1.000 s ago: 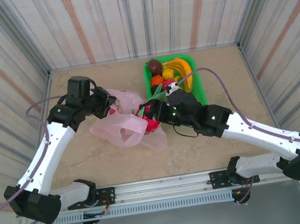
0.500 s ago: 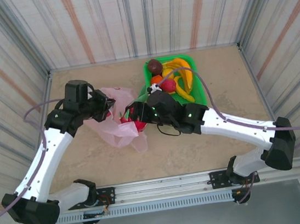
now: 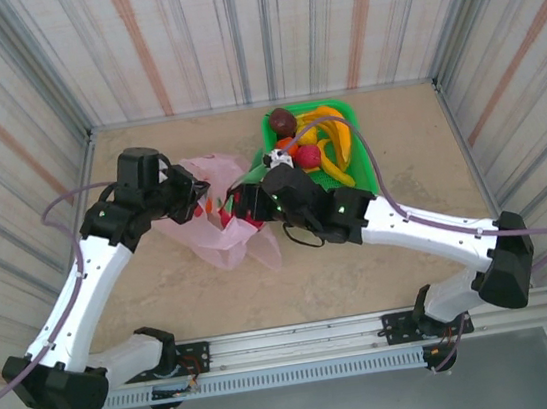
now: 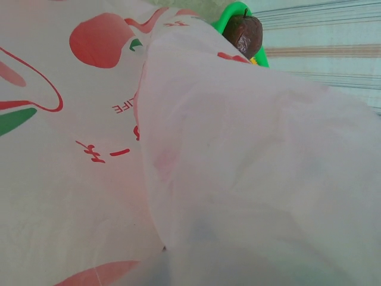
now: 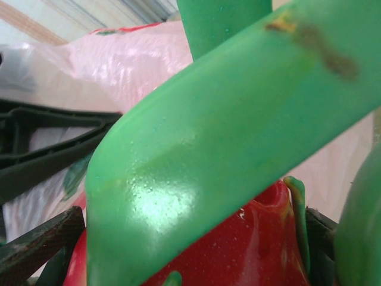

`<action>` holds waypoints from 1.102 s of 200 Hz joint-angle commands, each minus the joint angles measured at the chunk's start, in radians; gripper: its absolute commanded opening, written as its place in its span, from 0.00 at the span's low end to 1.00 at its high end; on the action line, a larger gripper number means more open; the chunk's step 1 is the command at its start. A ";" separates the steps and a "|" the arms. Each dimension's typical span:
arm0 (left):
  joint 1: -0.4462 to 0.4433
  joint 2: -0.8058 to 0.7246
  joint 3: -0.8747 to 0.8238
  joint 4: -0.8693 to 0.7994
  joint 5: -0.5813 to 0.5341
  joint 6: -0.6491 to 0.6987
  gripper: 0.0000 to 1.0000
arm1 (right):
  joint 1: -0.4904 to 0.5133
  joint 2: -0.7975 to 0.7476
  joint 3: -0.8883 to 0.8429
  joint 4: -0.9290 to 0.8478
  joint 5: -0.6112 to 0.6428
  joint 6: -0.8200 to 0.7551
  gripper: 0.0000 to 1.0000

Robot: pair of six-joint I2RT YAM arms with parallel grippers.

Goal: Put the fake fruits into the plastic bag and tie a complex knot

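Right fingers (image 5: 37,243): clamped on the dragon fruit (image 5: 238,250), at the bag (image 3: 219,234) mouth. Left fingers (image 3: 191,193): against the bag edge; grip cannot be told.

- Striped panel walls (image 3: 232,38), grey with rusty streaks, well beyond the left gripper (image 3: 197,196).
- Beige marbled tabletop (image 3: 417,145) beneath it.
- Metal rail (image 3: 301,340) well behind it.
- Light looks even, probably diffuse.

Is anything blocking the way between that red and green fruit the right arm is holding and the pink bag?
Nothing visible. The dragon fruit in the right gripper is right at the plastic bag, touching its edge.
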 commanded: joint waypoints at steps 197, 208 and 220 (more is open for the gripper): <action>-0.070 -0.068 0.016 -0.081 -0.067 -0.094 0.00 | 0.003 0.159 -0.085 0.429 0.079 -0.032 0.70; -0.083 -0.068 0.011 -0.077 -0.082 -0.107 0.00 | 0.007 0.172 -0.112 0.458 0.096 -0.040 0.70; -0.095 -0.063 0.008 -0.069 -0.087 -0.120 0.00 | 0.011 0.178 -0.138 0.491 0.101 -0.051 0.70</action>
